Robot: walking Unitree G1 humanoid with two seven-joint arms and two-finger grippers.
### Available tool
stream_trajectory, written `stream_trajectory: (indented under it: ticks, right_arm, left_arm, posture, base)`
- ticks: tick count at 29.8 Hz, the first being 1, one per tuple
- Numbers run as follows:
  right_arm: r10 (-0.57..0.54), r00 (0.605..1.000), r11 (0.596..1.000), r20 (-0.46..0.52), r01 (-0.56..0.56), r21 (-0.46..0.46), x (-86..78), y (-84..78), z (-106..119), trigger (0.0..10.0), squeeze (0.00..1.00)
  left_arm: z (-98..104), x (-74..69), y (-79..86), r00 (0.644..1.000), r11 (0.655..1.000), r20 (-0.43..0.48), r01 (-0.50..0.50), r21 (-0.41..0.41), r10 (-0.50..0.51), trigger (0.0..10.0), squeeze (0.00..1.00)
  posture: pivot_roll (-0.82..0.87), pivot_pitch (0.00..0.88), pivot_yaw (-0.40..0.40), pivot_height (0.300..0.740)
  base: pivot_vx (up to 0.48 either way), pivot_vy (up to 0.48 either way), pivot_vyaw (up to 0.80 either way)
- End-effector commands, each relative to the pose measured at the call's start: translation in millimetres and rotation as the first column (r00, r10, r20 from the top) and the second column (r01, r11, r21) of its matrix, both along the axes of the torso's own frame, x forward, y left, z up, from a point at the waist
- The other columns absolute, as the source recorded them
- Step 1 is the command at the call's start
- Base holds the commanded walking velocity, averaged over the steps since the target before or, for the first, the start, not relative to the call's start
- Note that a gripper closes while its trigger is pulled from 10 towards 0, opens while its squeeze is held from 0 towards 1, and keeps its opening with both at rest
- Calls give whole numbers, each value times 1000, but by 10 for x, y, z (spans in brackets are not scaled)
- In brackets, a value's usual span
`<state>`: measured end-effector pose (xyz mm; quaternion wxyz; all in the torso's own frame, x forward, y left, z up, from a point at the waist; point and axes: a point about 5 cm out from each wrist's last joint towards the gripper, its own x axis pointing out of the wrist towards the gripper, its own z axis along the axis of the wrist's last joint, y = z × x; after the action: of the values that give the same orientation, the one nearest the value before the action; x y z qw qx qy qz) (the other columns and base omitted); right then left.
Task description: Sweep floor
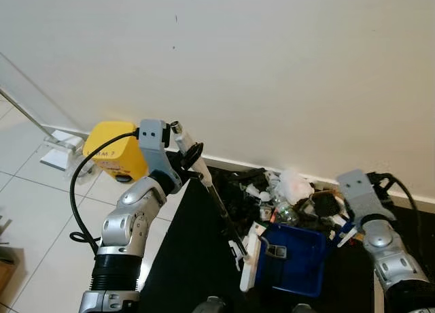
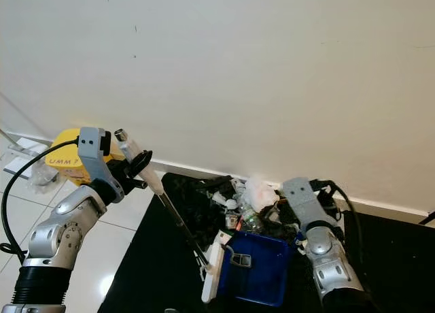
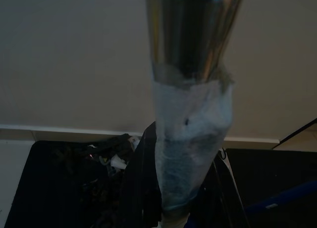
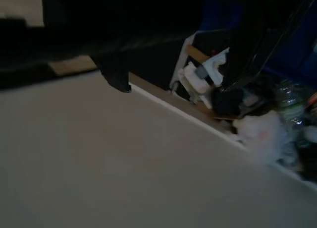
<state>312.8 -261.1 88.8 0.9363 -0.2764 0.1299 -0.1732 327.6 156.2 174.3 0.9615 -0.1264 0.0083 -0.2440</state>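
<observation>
My left gripper (image 1: 192, 156) is shut on the upper part of a broom handle (image 1: 217, 201), whose metal tube wrapped in white tape (image 3: 192, 134) rises close in the left wrist view. The handle slants down to a white brush head (image 1: 251, 262) standing against a blue dustpan (image 1: 299, 262) on the black mat. My right gripper (image 1: 344, 230) is at the dustpan's right rear corner, beside the pile. A trash pile (image 1: 285, 194) of plastic bottles, crumpled white paper and black scraps lies against the wall behind the dustpan.
A yellow box (image 1: 114, 151) stands by the wall behind my left arm, with a clear plastic stand (image 1: 64, 148) to its left. The black mat (image 1: 190, 258) covers the floor under the pile. Pale tiles (image 1: 41, 218) lie on the left.
</observation>
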Motion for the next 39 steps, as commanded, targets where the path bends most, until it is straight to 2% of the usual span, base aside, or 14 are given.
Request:
stream_trajectory:
  ticks: [1,7,9,13,14,20,28,31,32,34,35,36,37,39]
  right_arm:
    - [-55,998,998,-7,55,34,-72,-22,-71,10000,0]
    - [-185,983,960,1,181,215,-189,34,-209,10000,0]
    - [-197,980,953,-1,191,237,-197,45,-223,10000,0]
    - [-270,963,893,-8,254,371,-220,115,-277,10000,0]
    - [-278,961,886,-6,259,385,-215,127,-277,9490,0]
    - [-279,959,887,42,241,394,-164,158,-196,8980,0]
    - [-232,961,888,154,145,436,-74,212,-20,9608,0]
    - [-201,964,896,173,109,431,-49,230,17,8235,0]
    - [-201,964,896,173,109,431,-49,230,17,8235,0]
    - [-193,966,895,171,102,435,-45,239,14,4314,0]
    - [-193,966,895,171,102,435,-45,239,14,4314,0]
    - [-192,967,893,167,102,437,-48,243,7,1176,0]
    - [-193,967,891,166,101,443,-52,248,-1,0,0]
    - [-194,966,886,169,98,453,-63,256,-11,0,0]
  left_arm:
    - [-24,-7,31,1000,1000,5,-10,0,10,10000,0]
    - [-31,-2,16,1000,1000,3,-3,-2,3,10000,0]
    - [-33,-2,15,1000,1000,2,-2,-2,2,10000,0]
    - [-38,-1,14,1000,1000,1,-2,-1,2,10000,0]
    - [-39,-1,16,1000,1000,0,-3,-1,3,10000,0]
    - [-47,-5,25,1000,1000,-1,-8,-1,8,10000,0]
    - [-61,-15,35,1000,1000,-4,-14,-1,14,10000,0]
    - [-61,-15,38,1000,1000,-4,-16,-1,16,10000,0]
    - [-61,-15,38,1000,1000,-4,-16,-1,16,10000,0]
    - [-60,-14,39,1000,1000,-3,-16,-1,16,10000,0]
    - [-60,-14,39,1000,1000,-3,-16,-1,16,10000,0]
    - [-60,-13,39,1000,1000,-3,-16,-1,16,10000,0]
    - [-59,-13,39,1000,1000,-3,-16,0,16,10000,0]
    - [-58,-12,38,1000,1000,-2,-17,-1,17,10000,0]
  posture:
    - [-2,191,114,740]
    - [-14,192,117,740]
    - [-14,192,117,740]
    - [-13,193,116,740]
    - [-13,193,116,740]
    - [-9,194,111,740]
    - [-9,194,111,740]
    - [-6,193,109,740]
    - [-6,193,109,740]
    - [-5,192,110,740]
    - [-5,192,110,740]
    - [-5,192,110,740]
    - [-5,192,110,740]
    - [-5,192,110,740]
  base:
    - [0,0,0]
    - [0,0,0]
    - [0,0,0]
    - [0,0,0]
    - [0,0,0]
    - [0,0,0]
    - [0,0,0]
    - [0,0,0]
    - [0,0,0]
    - [0,0,0]
    - [0,0,0]
    - [0,0,0]
    - [0,0,0]
    - [0,0,0]
